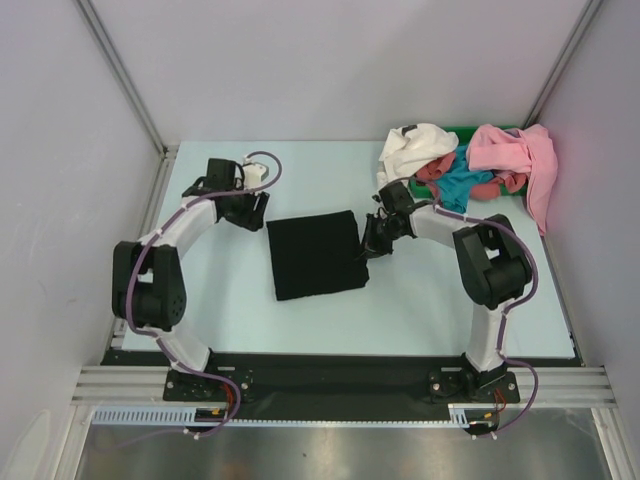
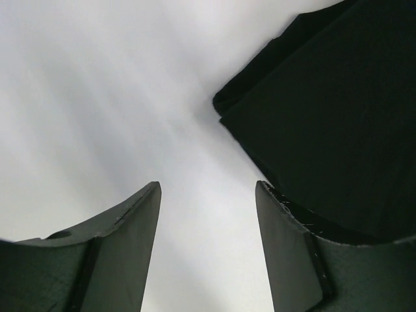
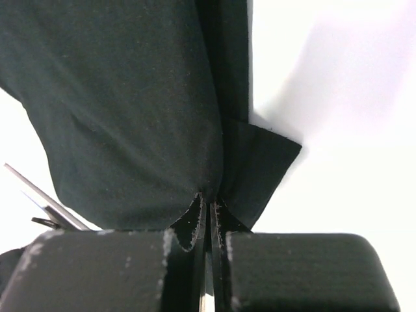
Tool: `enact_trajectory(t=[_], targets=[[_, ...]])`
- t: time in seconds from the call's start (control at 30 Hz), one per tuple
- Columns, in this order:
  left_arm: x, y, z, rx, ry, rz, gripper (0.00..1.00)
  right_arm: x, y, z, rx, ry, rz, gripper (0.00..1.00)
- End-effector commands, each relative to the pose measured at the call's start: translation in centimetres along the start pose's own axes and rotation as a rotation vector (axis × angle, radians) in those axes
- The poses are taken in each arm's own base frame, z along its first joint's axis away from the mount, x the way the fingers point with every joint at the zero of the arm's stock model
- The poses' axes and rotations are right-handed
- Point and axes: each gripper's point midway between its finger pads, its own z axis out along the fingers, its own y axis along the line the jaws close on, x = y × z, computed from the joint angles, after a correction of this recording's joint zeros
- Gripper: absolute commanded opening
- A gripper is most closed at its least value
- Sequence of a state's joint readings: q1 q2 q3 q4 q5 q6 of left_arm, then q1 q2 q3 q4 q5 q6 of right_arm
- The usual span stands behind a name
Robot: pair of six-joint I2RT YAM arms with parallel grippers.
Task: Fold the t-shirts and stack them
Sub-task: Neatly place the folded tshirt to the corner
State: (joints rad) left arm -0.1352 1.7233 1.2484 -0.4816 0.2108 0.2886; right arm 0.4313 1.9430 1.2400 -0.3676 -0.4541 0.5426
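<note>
The black t-shirt (image 1: 315,255) lies folded square at centre frame on the surface (image 1: 420,300). My right claw (image 3: 209,201) is clenched on its right edge, and my left claw (image 2: 208,195) gapes, released, beside its upper-left corner. I judge the shirt is already folded. Next I must pull it to the right.

Lab test cell, white panels (image 1: 320,60), aluminium framing (image 1: 120,72)
</note>
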Motion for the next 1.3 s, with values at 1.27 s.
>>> enact_trajectory(t=[1.27], targets=[[-6.2, 3.1, -4.6, -0.036, -0.215, 0.033, 0.65, 6.6, -27.4, -28.6, 1.324, 0.080, -0.262, 0.00]])
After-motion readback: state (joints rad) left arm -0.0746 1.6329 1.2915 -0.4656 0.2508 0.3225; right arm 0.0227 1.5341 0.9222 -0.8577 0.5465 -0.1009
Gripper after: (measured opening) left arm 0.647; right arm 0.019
